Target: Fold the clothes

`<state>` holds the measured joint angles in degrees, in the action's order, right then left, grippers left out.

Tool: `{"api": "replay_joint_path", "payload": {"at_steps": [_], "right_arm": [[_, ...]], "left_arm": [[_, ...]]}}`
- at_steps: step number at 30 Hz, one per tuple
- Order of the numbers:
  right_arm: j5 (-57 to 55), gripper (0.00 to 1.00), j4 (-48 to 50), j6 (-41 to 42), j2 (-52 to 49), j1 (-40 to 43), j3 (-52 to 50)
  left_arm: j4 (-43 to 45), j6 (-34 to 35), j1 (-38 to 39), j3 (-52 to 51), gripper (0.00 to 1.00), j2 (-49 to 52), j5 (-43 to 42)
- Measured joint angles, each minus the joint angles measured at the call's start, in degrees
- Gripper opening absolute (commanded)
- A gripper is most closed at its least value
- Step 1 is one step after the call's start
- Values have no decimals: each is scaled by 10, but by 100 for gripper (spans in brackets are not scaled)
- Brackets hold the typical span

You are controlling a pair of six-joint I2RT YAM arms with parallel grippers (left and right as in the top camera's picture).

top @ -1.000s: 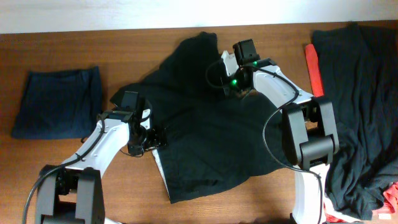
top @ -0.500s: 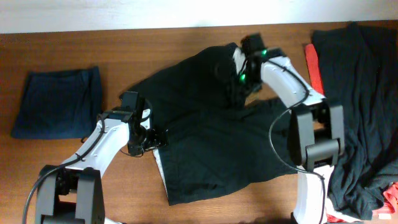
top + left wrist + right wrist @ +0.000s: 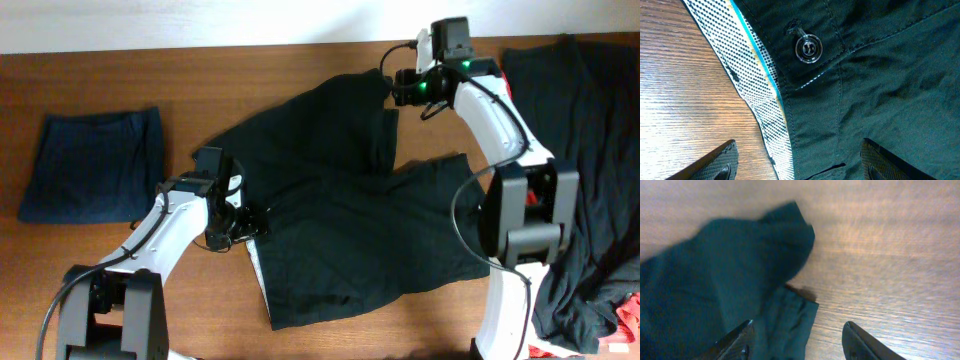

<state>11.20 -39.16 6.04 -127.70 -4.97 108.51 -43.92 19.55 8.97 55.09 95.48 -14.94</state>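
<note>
One pair of black shorts (image 3: 340,210) lies spread in the middle of the worktop (image 3: 200,80). Its waistband (image 3: 757,80) is at the near left and the two legs fan toward the far side and the right, so the long axis runs diagonally. The left gripper (image 3: 243,224) straddles the pale dotted waistband below the button (image 3: 808,48), jaws parted, pinching nothing. The right gripper (image 3: 398,88) hangs by the far leg's tip, jaws likewise apart; its own view is blurred. A dark pile (image 3: 580,150) with a red strip (image 3: 504,112) is cut off at the right edge.
</note>
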Motion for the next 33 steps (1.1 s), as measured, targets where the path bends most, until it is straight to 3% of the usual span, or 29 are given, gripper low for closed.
{"api": "replay_joint_path", "payload": {"at_steps": [8,9,13,14,23,27,33], "right_arm": [[2,57,2,0,-79,-9,0],[2,50,5,0,-83,-14,0],[3,7,13,3,-86,-33,0],[2,4,13,0,-86,-37,0],[-81,5,-61,43,-83,-4,9],[-99,26,-138,94,-77,64,11],[-112,36,-233,116,-77,140,10]], "left_arm": [[0,0,0,0,78,0,0],[0,0,0,0,78,0,0],[0,0,0,0,78,0,0],[0,0,0,0,78,0,0],[0,0,0,0,78,0,0],[0,0,0,0,78,0,0],[17,0,0,0,78,0,0]]}}
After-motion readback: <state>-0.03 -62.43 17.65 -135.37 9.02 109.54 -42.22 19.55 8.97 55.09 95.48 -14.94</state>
